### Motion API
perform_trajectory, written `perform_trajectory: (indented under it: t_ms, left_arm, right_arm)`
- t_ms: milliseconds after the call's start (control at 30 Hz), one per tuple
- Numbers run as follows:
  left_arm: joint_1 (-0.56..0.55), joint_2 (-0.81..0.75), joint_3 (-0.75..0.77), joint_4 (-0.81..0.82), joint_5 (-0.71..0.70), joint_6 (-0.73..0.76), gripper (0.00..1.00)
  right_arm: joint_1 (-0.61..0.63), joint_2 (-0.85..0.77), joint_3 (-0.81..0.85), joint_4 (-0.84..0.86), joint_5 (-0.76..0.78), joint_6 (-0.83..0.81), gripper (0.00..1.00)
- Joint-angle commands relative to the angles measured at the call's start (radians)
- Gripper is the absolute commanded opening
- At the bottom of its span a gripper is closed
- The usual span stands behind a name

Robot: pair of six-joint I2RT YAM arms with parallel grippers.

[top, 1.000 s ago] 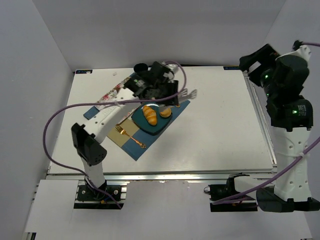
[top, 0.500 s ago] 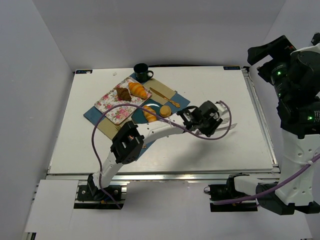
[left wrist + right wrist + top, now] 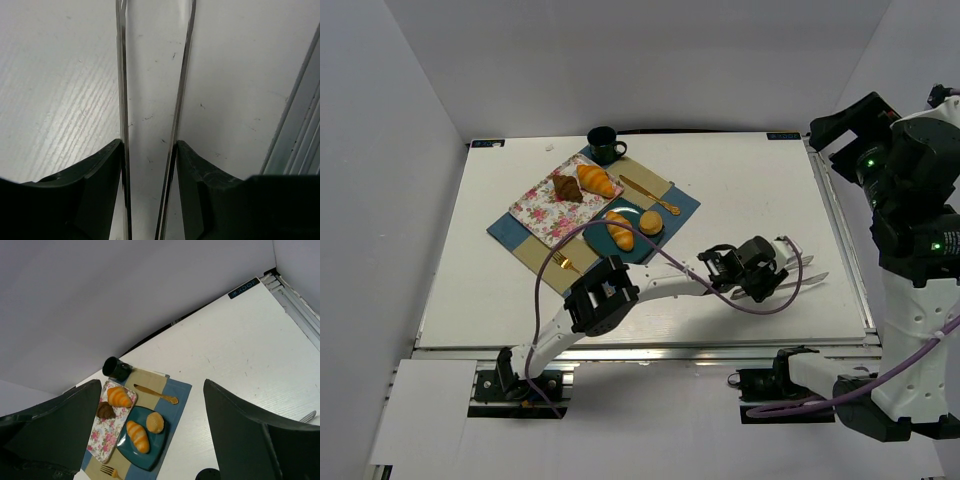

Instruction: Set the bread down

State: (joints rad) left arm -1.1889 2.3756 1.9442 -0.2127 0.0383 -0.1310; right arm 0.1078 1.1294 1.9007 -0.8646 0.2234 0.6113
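A striped orange roll [image 3: 619, 231] and a round bun [image 3: 651, 222] lie on a teal square plate [image 3: 637, 248]. A striped croissant [image 3: 595, 180] and a dark chocolate pastry [image 3: 567, 188] lie on a floral tray [image 3: 542, 211]. My left gripper [image 3: 770, 272] is at the table's right front, far from the plate. It is part open, holding metal tongs [image 3: 804, 273], whose two blades [image 3: 121, 75] stand apart with nothing between them. My right gripper [image 3: 151, 386] is open and empty, raised high at the right [image 3: 840, 125]. It looks down on the plate [image 3: 150, 452] and tray [image 3: 102, 440].
A blue and tan placemat [image 3: 675, 208] lies under the plate and tray. On it are a gold knife [image 3: 650, 194] and a gold fork [image 3: 564, 264]. A dark mug [image 3: 604, 143] stands at the back. The table's metal rail [image 3: 845, 240] runs along the right edge, near the tongs.
My left arm swung from over the plate to the table's right front, carrying the tongs. The right arm shifted slightly. The breads have not moved in the last half second.
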Motion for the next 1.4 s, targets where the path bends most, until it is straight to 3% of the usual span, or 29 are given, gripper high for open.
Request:
perform_trajectory:
  t_ms: [0, 467, 567, 667, 867, 1000, 1133, 1267, 1367]
  left_arm:
    - [-0.009, -0.023, 0.016, 0.044, 0.023, 0.008, 0.57]
    - [-0.038, 0.011, 0.052, 0.022, 0.115, 0.013, 0.8]
    - [-0.038, -0.001, 0.052, 0.018, 0.098, 0.014, 0.9]
    - [-0.04, -0.041, 0.068, -0.022, 0.046, 0.034, 0.92]
    - [0.0, -0.214, 0.102, -0.102, -0.196, 0.051, 0.95]
    - [0.055, -0.376, 0.067, -0.201, -0.38, 0.025, 0.96]
    - [0.147, -0.587, -0.065, -0.302, -0.776, -0.034, 0.98]
    - [0.262, -0.803, -0.195, -0.492, -1.073, -0.244, 0.98]
    - [0.301, -1.046, -0.329, -0.488, -1.225, -0.281, 0.98]
  right_arm:
    - [0.003, -0.025, -0.005, 0.021, 0.016, -0.031, 0.89]
    - [0.003, -0.057, -0.057, 0.027, 0.017, -0.047, 0.89]
    - [0.003, -0.06, -0.055, 0.027, 0.019, -0.047, 0.89]
    - [0.001, -0.059, -0.037, 0.029, 0.034, -0.047, 0.89]
    - [0.003, -0.049, -0.014, 0.048, 0.065, -0.038, 0.89]
    - [0.001, -0.056, -0.101, 0.085, 0.038, -0.022, 0.89]
    - [0.001, -0.053, -0.181, 0.159, -0.031, -0.044, 0.89]
    - [0.003, -0.049, -0.233, 0.185, -0.068, -0.067, 0.89]
    - [0.001, -0.062, -0.308, 0.211, -0.101, -0.085, 0.89]
